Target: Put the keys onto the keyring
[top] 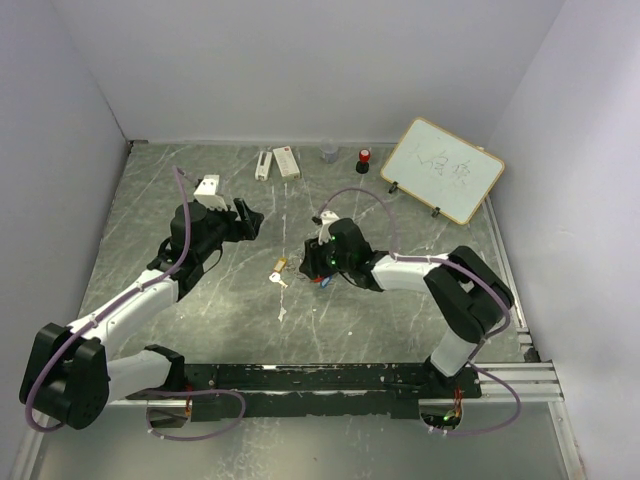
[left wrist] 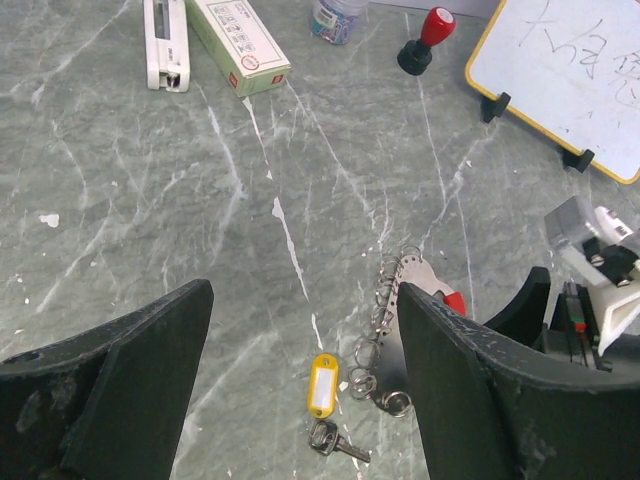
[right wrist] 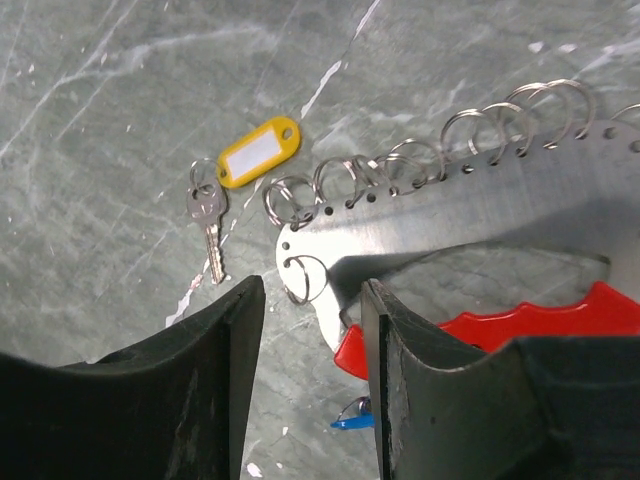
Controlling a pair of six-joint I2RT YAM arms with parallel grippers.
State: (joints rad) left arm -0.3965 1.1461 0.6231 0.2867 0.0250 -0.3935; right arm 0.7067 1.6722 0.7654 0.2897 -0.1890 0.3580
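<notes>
Right hand [right wrist: 310, 290] stands narrow astride the end of the ringed metal plate [right wrist: 470, 205], mid-tabletop [right wrist: 100, 100]. The plate's red handle [right wrist: 520, 325] shows beside its finger. 1 silvery key [right wrist: 210, 235] lies toward the left edge by a yellow tag [right wrist: 258, 152]. Left hand [left wrist: 305, 290] hovers wide over bare tabletop.

Marbled table [left wrist: 120, 200]: key [right wrist: 208, 222], yellow tag [right wrist: 259, 152], ringed plate [right wrist: 480, 210], stapler [left wrist: 165, 45], stamp [left wrist: 425, 40].

white arms [top: 130, 305], black joints [top: 470, 295], purple cables [top: 179, 185]

small silver metal key [right wrist: 208, 225] touching yellow plastic tag [right wrist: 259, 152] | flat shiny metal plate [right wrist: 480, 210] with wire rings, end between right gripper [right wrist: 310, 290] black fingers, apart | red plastic handle [right wrist: 520, 325], small blue tab [right wrist: 352, 420] by one finger
</notes>
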